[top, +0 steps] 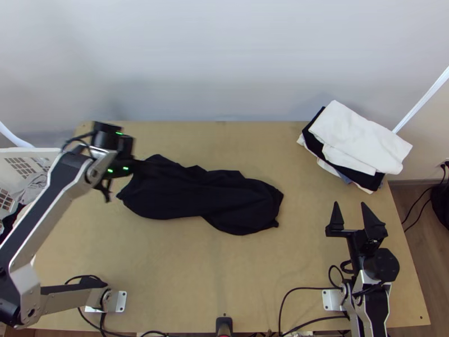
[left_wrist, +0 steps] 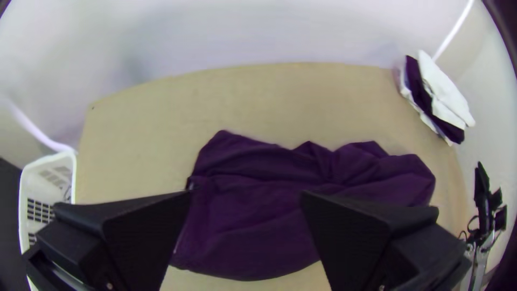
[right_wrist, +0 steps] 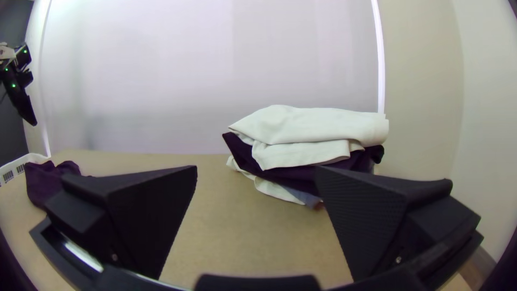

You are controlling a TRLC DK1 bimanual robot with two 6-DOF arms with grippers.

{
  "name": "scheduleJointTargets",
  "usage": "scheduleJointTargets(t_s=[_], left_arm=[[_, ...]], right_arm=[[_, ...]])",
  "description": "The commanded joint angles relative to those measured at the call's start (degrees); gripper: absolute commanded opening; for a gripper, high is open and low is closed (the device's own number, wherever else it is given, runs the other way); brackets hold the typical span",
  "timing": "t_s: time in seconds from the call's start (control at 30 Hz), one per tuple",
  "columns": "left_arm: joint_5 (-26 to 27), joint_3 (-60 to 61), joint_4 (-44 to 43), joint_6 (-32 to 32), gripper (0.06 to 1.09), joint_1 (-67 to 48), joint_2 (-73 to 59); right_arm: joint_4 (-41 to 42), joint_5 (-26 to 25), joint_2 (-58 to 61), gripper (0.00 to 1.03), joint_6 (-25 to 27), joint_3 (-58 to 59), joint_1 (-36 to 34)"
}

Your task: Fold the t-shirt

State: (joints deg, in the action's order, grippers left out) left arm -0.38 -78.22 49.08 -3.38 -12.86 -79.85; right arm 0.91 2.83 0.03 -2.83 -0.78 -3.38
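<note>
Likely light and limp; pinch the bunched dark t-shirt [top: 196, 196], left of centre from above, by outer corners. See fingers apart on left gripper [left_wrist: 246, 193] and right gripper [right_wrist: 257, 167].

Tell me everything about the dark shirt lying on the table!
The dark shirt looks like soft, thin cloth. It lies bunched in a long, wrinkly heap across the wooden table, with bumpy folds and wavy edges. I can't make out its sleeves or collar. The left gripper is open over one end; I can't tell if it touches.
</note>
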Motion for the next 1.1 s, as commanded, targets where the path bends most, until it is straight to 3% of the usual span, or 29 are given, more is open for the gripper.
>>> scheduleJointTargets(t_s=[0.0, 0.37, 0.53, 0.73, 0.77, 0.8, 0.83, 0.93, 1.07], left_arm=[[0.7, 1.0, 3.0, 3.6, 1.03, 4.7, -3.6], [0.7, 6.4, 5.0, 6.7, 1.03, 11.9, -9.9], [1.3, 9.1, 3.3, 6.8, 0.58, 11.8, -11.2], [2.1, 11.9, 1.5, 7.9, 0.56, 11.4, -12.5], [2.1, 12.0, 1.1, 8.1, 0.46, 11.4, -12.2], [2.1, 11.8, 0.5, 8.8, 0.24, 11.4, -11.6], [2.0, 11.3, -0.1, 9.7, 0.09, 11.4, -10.9], [2.0, 8.7, -0.2, 11.5, 0.1, 12.2, -9.1], [2.0, -0.7, 0.0, 8.4, 0.1, 15.9, -8.2]], right_arm=[[-0.9, -0.3, -0.1, 0.98, -0.6, 0.3, 0.6], [-0.9, -0.3, -0.1, 0.98, -0.6, 0.3, 0.6], [-0.9, -0.4, -0.1, 0.98, -0.6, 0.3, 0.6], [-0.9, -0.3, -0.1, 0.98, -0.6, 0.3, 0.6], [-0.9, -0.3, -0.1, 0.98, -0.6, 0.3, 0.6], [-0.9, -0.3, -0.1, 0.98, -0.6, 0.3, 0.6], [-0.9, -0.4, -0.2, 0.98, -0.6, 0.3, 0.6], [-0.9, -0.3, -0.1, 0.98, -0.6, 0.3, 0.6], [-0.9, -0.4, -0.1, 0.98, -0.6, 0.3, 0.6]])
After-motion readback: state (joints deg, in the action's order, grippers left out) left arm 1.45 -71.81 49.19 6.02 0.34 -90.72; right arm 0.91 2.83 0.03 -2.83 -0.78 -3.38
